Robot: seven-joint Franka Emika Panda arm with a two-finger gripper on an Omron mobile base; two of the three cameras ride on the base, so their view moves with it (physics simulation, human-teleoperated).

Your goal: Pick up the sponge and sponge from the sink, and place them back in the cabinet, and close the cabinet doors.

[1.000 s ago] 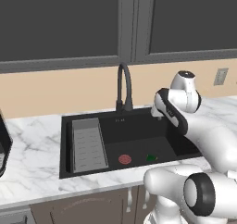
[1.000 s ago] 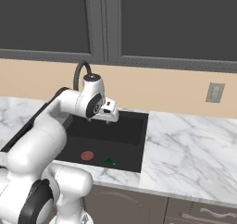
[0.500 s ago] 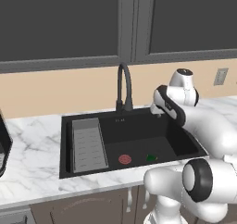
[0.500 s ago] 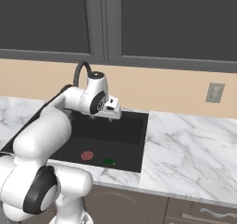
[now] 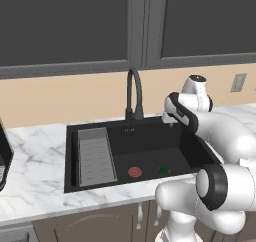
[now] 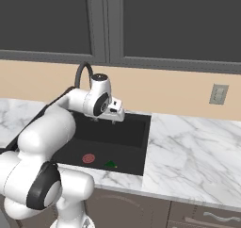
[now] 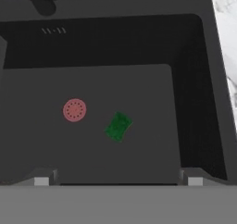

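Compared with a second ago, the arm has pulled in a bit: in the left base view the hand sits slightly further left and closer to the faucet (image 5: 134, 93), and the lower arm links have shifted too, while nothing in the sink (image 5: 150, 131) has budged. So the gripper (image 6: 105, 120) hangs above the front right part of the basin, looking down into it, fingers (image 7: 41, 177) spread wide with nothing between them.

One sponge (image 7: 118, 126) shows green side up, flat on the sink floor, a little to the right of the red drain disc (image 7: 74, 110) and not touching it. From the base cameras it's toward the front of the basin (image 5: 164, 170). I can only make out that one sponge.

A grey ribbed tray (image 5: 96, 156) sits in the left end of the sink. White marble counter (image 6: 197, 151) runs around it, dark wall cupboards (image 6: 174, 24) above.
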